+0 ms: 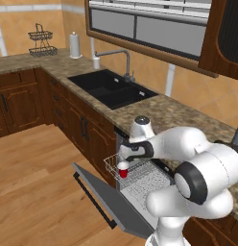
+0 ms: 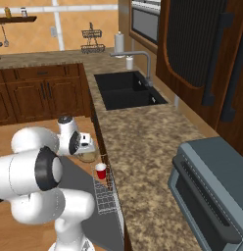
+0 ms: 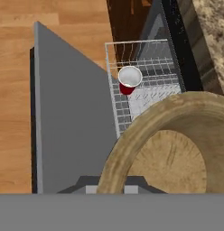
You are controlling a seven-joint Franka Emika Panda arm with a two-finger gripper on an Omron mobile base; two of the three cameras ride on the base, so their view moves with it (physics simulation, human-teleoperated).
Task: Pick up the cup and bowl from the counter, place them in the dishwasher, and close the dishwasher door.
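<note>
From behind and left of the arm, one base camera looks forward and down along the desk (image 1: 178,113) toward the sink (image 1: 111,89), the open dishwasher door (image 1: 104,199) below the pincer. Its twin, behind and right, faces the same way from higher over the desk (image 2: 143,147). Both share sink (image 2: 126,90), rack (image 2: 105,193) and cup (image 2: 100,170). The hand camera peers steeply down, very near the bowl (image 3: 168,149), with the cup (image 3: 129,79) and rack (image 3: 145,90) farther beyond the pincer.
</note>
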